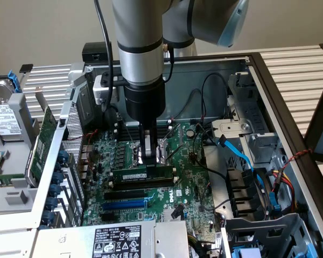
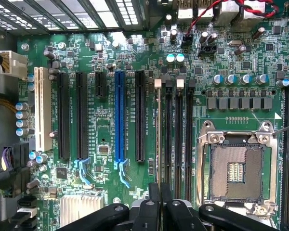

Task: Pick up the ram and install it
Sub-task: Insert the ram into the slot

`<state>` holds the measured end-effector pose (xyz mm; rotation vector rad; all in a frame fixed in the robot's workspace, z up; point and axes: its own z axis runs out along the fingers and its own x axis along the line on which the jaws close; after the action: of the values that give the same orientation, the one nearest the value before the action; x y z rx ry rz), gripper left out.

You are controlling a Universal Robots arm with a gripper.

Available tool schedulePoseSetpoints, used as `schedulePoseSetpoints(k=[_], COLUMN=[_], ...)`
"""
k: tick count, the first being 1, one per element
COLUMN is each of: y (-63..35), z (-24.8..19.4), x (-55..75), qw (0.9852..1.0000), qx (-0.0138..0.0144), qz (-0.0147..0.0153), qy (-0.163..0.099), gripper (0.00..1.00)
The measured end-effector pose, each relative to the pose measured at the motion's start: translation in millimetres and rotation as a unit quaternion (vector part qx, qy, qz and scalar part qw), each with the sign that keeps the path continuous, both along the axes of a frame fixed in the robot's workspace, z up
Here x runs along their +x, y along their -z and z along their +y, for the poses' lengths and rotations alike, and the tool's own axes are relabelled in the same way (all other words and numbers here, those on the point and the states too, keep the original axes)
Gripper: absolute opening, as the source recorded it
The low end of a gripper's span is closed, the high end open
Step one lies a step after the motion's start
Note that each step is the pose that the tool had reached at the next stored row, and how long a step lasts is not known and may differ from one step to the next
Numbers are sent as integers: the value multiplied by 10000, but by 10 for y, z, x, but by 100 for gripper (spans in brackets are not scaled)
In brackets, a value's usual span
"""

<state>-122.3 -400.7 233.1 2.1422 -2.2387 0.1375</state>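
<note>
Gripper (image 1: 147, 161), nearly closed, tight on upright ram (image 1: 129, 176)

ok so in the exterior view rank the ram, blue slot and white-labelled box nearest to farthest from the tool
1. ram, gripped by the tool
2. blue slot, lower on the board
3. white-labelled box, at the exterior view's bottom edge

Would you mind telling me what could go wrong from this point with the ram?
1. The ram stands edge-up on the motherboard under the shut gripper; if it sits skewed, pressing may strain both.
2. The open CPU socket lies close by; a slip could hurt its exposed contacts.
</note>
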Motion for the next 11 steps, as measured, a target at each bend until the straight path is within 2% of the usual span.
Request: schedulePoseSetpoints(k=[4, 11], y=[0, 0], z=[-13, -13], x=[0, -1], qw=[10000, 10000], qx=[5, 33], qz=[0, -7], qy=[-1, -1], gripper=[12, 12])
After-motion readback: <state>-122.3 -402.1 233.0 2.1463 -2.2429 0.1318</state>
